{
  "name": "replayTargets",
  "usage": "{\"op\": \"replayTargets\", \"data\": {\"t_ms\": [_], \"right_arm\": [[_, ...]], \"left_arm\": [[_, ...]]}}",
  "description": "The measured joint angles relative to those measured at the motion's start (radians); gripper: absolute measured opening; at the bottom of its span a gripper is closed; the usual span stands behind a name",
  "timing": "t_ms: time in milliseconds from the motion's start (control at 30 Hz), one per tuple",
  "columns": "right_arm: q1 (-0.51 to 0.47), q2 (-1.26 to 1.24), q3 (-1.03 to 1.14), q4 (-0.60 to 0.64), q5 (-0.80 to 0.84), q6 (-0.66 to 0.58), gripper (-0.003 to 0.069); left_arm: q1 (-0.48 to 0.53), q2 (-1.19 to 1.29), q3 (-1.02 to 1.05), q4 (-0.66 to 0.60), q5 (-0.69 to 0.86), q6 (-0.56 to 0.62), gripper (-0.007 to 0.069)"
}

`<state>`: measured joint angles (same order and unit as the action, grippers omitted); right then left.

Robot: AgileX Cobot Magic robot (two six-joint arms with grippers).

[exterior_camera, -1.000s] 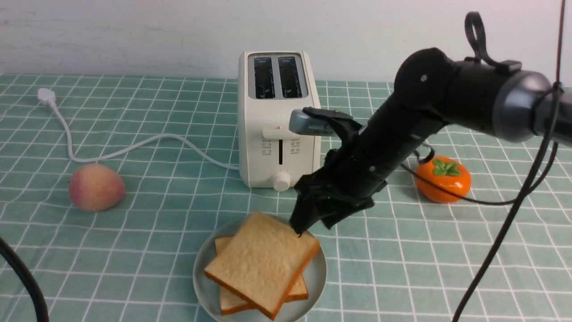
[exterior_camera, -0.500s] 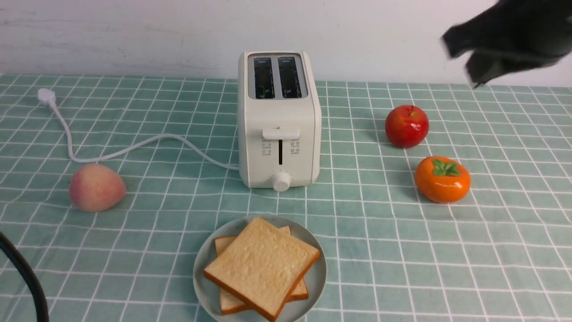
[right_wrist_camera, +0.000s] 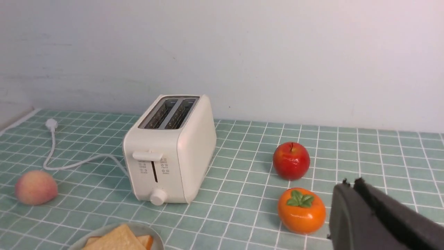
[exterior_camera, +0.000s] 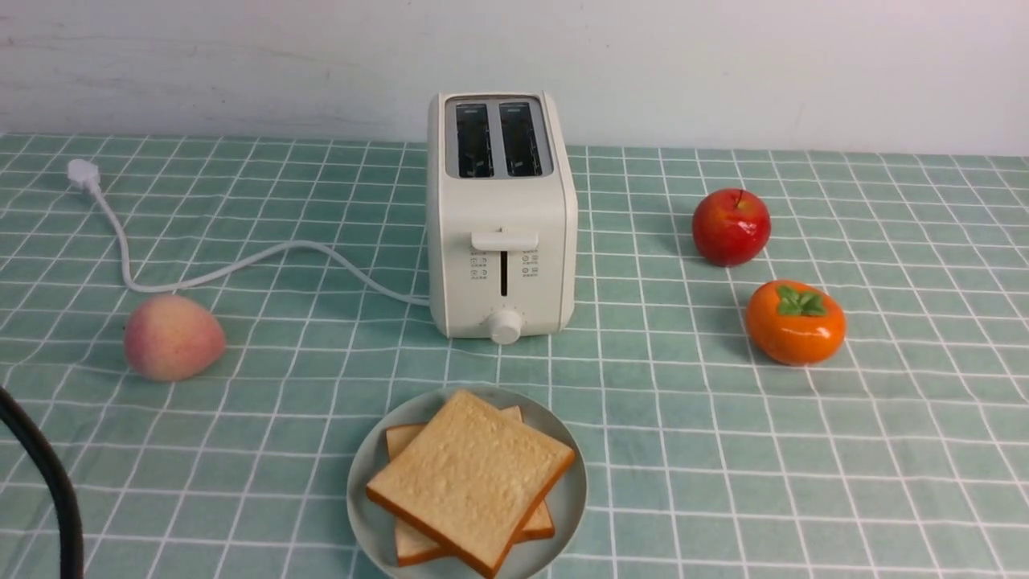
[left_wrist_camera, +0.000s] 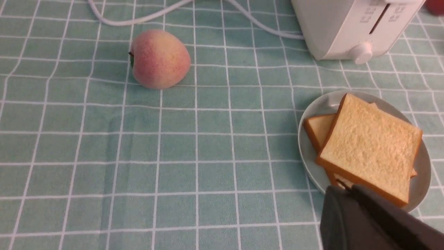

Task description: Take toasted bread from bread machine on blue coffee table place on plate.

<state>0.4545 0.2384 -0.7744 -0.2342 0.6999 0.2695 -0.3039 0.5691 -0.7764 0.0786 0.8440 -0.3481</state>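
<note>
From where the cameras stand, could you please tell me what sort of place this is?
Probably a breakfast corner staged for a demonstration, not a lived-in kitchen: a toaster with its plug lying loose, toasted bread stacked on a plate, and a check-clothed table against a bare wall.

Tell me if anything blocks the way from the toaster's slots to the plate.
Nothing visible does: only bare cloth of the blue coffee table lies between the bread machine and the plate. The peach, apple and persimmon sit off to the sides. Both toasted bread slices already lie stacked on the plate.
</note>
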Motion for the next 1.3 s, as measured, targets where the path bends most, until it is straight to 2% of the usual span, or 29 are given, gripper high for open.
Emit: {"op": "replayTargets", "data": {"t_ms": [33, 67, 133, 233, 467, 600, 867, 1000, 1100, 1300], "right_arm": [[0.000, -0.079, 0.103, -0.025, -0.034, 0.041, -0.0008], [0.000, -0.103, 0.117, -0.028, -0.037, 0.049, -0.0008], [0.000, -0.220, 0.258, -0.095, -0.063, 0.163, -0.0005], [0.000, -0.252, 0.318, -0.167, -0.099, 0.217, 0.0000], [0.000, -0.254, 0.328, -0.220, -0.161, 0.242, 0.0005], [0.000, -0.255, 0.328, -0.226, -0.162, 0.242, 0.0011], [0.000, -0.255, 0.328, -0.228, -0.162, 0.243, 0.0020], [0.000, -0.255, 0.328, -0.228, -0.162, 0.243, 0.0022], [0.000, -0.255, 0.328, -0.230, -0.162, 0.244, 0.0022], [0.000, -0.255, 0.328, -0.230, -0.162, 0.244, 0.0030]], "left_arm": [[0.000, 0.000, 0.000, -0.012, -0.021, 0.000, -0.0013], [0.000, 0.000, 0.000, -0.015, -0.029, 0.000, -0.0013], [0.000, 0.000, 0.000, -0.053, -0.076, 0.000, -0.0013], [0.000, 0.000, 0.000, -0.086, -0.107, 0.001, -0.0013], [0.000, -0.105, 0.039, -0.144, -0.103, 0.043, -0.0013], [0.000, -0.317, 0.160, -0.213, -0.160, 0.057, -0.0013], [0.000, -0.438, 0.312, -0.339, -0.159, 0.043, -0.0013], [0.000, -0.439, 0.345, -0.346, -0.145, 0.043, -0.0013], [0.000, -0.439, 0.358, -0.304, -0.144, 0.061, -0.0013], [0.003, -0.446, 0.387, -0.183, -0.280, 0.078, -0.0012]]}}
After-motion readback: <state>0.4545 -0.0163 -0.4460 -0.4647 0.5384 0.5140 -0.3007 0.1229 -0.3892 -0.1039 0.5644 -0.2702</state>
